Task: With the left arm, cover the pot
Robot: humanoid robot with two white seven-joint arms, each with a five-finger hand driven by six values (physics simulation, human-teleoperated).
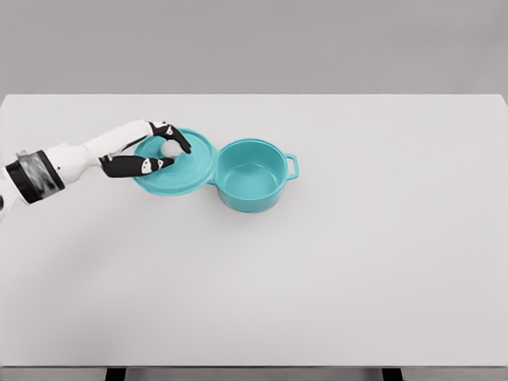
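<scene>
Head view: my left hand [151, 155] has its fingers closed around the knob of the teal lid [176, 162]; open teal pot [251, 175] sits just right of the hand, lid rim touching it; I'd lift clear, shift right, centre, lower level.

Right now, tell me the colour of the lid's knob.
White: the knob on the teal lid shows best in the head view, between the left hand's fingers.

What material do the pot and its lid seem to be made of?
Pot: seemingly plastic or enamelled metal; uniform teal, smooth, dull sheen, no texture. Lid: the same teal matte look, with a pale knob that the left hand grips. A render, so uncertain.
</scene>
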